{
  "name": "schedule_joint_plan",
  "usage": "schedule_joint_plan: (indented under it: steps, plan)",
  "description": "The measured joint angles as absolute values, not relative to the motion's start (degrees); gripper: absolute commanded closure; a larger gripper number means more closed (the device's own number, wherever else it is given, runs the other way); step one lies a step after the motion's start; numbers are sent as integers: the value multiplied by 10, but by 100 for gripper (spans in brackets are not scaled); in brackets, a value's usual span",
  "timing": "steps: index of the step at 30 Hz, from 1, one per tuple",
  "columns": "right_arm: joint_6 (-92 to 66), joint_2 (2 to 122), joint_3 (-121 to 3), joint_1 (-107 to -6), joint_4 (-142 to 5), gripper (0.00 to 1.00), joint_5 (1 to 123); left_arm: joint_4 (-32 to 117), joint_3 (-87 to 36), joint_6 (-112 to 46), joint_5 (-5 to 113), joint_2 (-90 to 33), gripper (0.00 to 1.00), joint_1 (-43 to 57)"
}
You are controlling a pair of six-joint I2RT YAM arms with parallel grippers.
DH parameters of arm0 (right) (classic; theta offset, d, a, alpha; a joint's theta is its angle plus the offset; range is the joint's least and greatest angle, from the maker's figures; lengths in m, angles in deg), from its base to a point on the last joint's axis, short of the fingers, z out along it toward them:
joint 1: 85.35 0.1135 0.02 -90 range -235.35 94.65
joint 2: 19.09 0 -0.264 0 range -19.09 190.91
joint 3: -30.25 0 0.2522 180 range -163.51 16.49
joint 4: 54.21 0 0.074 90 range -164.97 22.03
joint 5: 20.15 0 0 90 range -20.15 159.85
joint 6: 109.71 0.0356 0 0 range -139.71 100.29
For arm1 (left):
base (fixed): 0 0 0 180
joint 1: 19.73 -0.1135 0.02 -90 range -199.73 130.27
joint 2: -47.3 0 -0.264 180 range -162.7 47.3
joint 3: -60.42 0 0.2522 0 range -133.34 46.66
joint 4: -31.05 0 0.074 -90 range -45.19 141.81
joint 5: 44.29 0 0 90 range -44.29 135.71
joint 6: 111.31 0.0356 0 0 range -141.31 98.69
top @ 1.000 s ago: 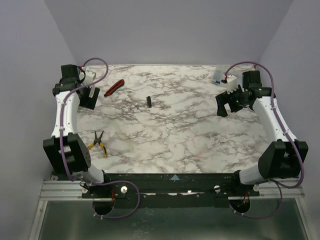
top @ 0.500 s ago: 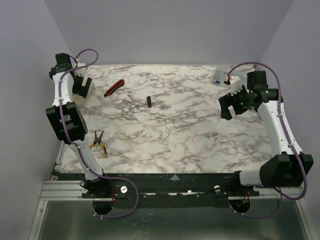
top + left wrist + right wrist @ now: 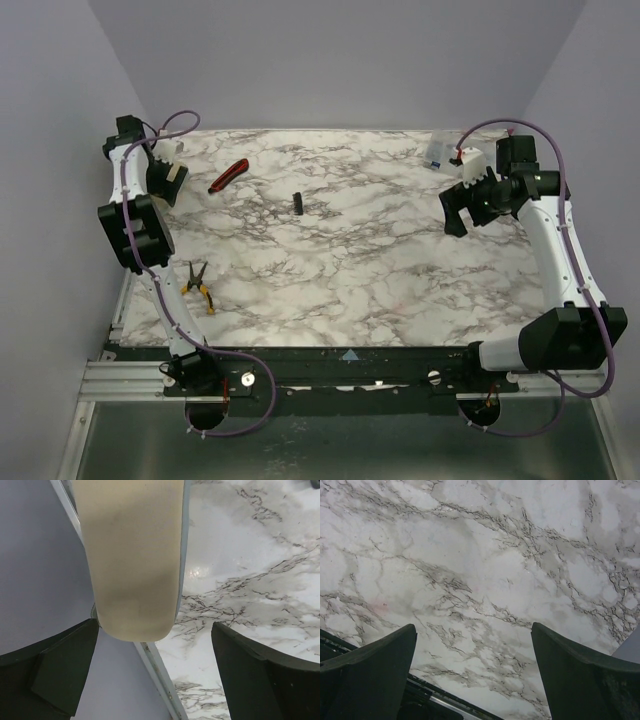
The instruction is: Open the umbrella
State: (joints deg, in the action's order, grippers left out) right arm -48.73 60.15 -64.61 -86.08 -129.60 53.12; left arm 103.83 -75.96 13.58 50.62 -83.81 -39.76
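The umbrella [image 3: 132,555] is a short pale cream roll lying along the table's far left edge, next to the wall. In the top view only a small part of the umbrella [image 3: 177,172] shows beside the left gripper [image 3: 160,182]. That left gripper [image 3: 154,626] is open wide, and the roll's near end reaches just between its fingertips, close to the left finger [image 3: 65,665]. No grip on it shows. The right gripper [image 3: 457,208] hangs open over the table's right side. In its wrist view the right gripper [image 3: 472,627] has only marble between its fingers.
A red-handled cutter [image 3: 228,175] lies at the back left and yellow-handled pliers [image 3: 196,284] at the front left. A small black piece [image 3: 298,202] sits mid-table. A small clear box [image 3: 437,152] stands at the back right. The metal table edge [image 3: 160,680] runs under the left gripper.
The left arm has swung down and out toward the left wall, carrying its gripper leftward along the table's edge. The right gripper has shifted slightly right and up. Both stayed open.
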Motion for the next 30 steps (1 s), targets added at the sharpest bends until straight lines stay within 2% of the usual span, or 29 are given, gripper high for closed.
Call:
schedule_joint_plan:
  steps: [6, 10, 16, 22, 23, 29, 30]
  plan:
    - [-487, 604, -647, -861, -1312, 0, 533, 1047, -761, 169, 503, -864, 2, -405]
    - [-487, 609, -650, -861, -1316, 0, 533, 1049, -763, 189, 489, -874, 14, -404]
    - [-487, 619, -666, -861, -1322, 0, 533, 1029, -707, 209, 472, -871, 43, -395]
    - [-488, 619, -667, -861, -1324, 0, 533, 980, -582, 228, 446, -814, 54, -376]
    - [-489, 619, -667, -861, -1324, 0, 534, 969, -557, 234, 440, -800, 54, -370]
    - [-492, 619, -667, -861, -1324, 0, 535, 943, -443, 260, 436, -727, 26, -348]
    - [-493, 619, -667, -861, -1324, 0, 535, 944, -440, 259, 442, -722, 24, -348]
